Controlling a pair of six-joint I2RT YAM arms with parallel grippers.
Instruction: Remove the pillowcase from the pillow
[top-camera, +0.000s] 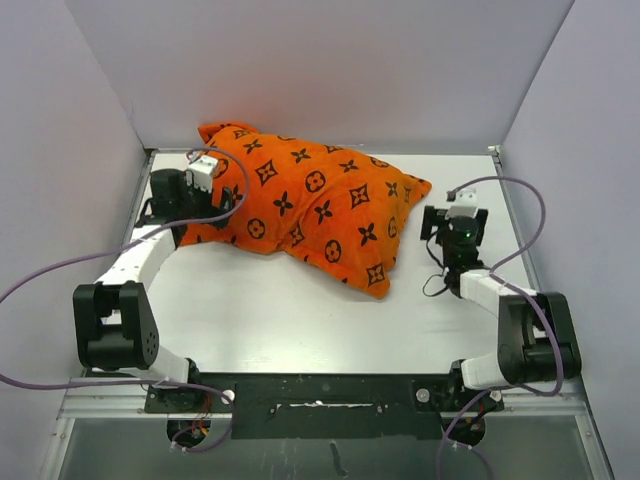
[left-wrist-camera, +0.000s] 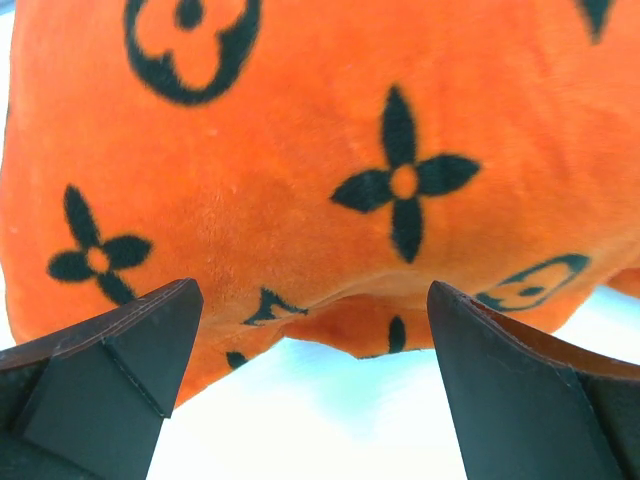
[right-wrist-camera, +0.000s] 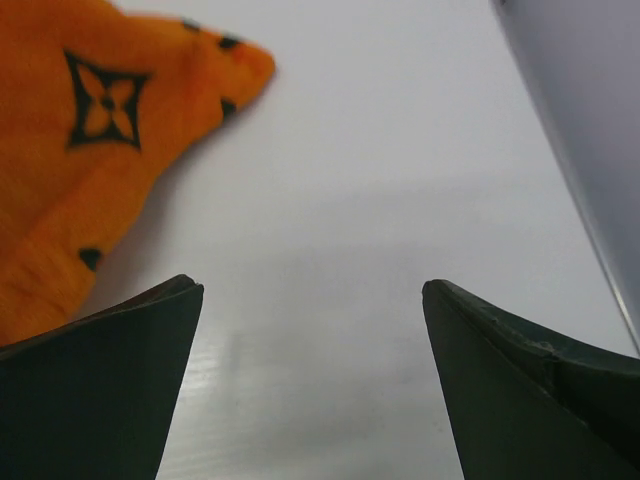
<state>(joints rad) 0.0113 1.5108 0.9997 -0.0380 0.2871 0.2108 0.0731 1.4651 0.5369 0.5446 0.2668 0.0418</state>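
Top external view: the pillowcase (top-camera: 310, 205) lies plump and filled on the far half of the table (top-camera: 300, 320), running slantwise from the far left toward the right, one corner pointing at the right arm.
Pillow: hidden inside the orange cover; none of it shows.
Pattern: black flowers, diamonds and circles on bright orange plush.
Left wrist view: the left gripper (left-wrist-camera: 310, 300) is spread wide, both dark fingers low in the picture, and the bulging side of the cover fills the space ahead of them; whether the tips touch the fabric cannot be told.
Left arm pose: reaches forward from its base along the left side of the table, elbow raised, wrist turned in at the left end of the cover.
Right wrist view: the right gripper (right-wrist-camera: 310, 290) is also spread wide and holds nothing; bare table lies between its fingers, with the cover's pointed corner off to its left.
Right arm pose: reaches forward from its base along the right side of the table, its wrist just beside the right corner of the cover and apart from it.
Cables (top-camera: 60, 270): purple, looping from each wrist back to the near edge.
Base: a black mounting bar (top-camera: 320, 395) carries both arms.
Surface: white and smooth.
Room: a pale back wall (top-camera: 320, 70) and a side wall on either side close in the table.
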